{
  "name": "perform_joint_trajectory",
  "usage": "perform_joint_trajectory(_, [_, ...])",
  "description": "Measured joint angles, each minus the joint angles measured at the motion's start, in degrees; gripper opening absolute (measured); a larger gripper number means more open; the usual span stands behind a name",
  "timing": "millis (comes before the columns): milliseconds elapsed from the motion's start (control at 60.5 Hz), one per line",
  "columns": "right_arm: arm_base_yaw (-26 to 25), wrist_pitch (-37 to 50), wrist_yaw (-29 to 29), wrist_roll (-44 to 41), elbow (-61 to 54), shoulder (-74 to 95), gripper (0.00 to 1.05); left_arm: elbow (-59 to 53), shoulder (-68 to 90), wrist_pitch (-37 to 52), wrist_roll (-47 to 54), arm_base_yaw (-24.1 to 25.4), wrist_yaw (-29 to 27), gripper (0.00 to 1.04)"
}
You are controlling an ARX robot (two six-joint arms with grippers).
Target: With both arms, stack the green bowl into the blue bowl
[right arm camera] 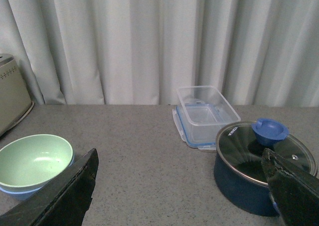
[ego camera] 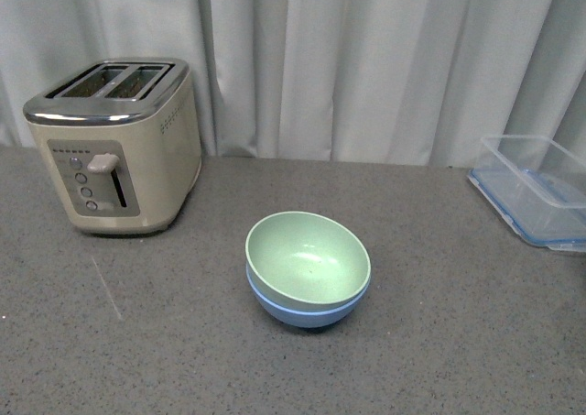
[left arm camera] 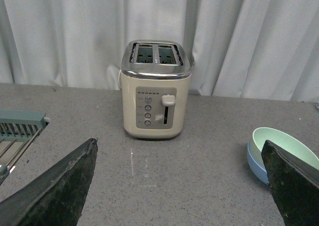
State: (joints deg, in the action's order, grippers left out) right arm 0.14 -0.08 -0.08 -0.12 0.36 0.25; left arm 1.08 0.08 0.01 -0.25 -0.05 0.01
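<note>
The pale green bowl (ego camera: 309,256) sits nested inside the light-blue bowl (ego camera: 302,312) in the middle of the grey counter. Neither arm shows in the front view. In the left wrist view my left gripper (left arm camera: 182,186) is open over bare counter, with the green bowl (left arm camera: 284,147) in the blue bowl (left arm camera: 255,164) partly behind one finger. In the right wrist view my right gripper (right arm camera: 182,188) is open and empty; the green bowl (right arm camera: 33,162) and a sliver of the blue bowl (right arm camera: 12,191) lie beside one finger.
A cream two-slot toaster (ego camera: 116,145) stands at the back left. A clear plastic container (ego camera: 538,190) sits at the back right. A dark blue pot with glass lid (right arm camera: 254,168) stands near the right gripper. A rack edge (left arm camera: 17,131) shows in the left wrist view. Curtains hang behind.
</note>
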Motion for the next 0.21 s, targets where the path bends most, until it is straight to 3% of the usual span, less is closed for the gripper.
perform_joint_trajectory(215, [0.00, 0.00, 0.00, 0.00, 0.00, 0.00, 0.96, 0.00, 0.00, 0.00, 0.00, 0.00, 0.00, 0.98])
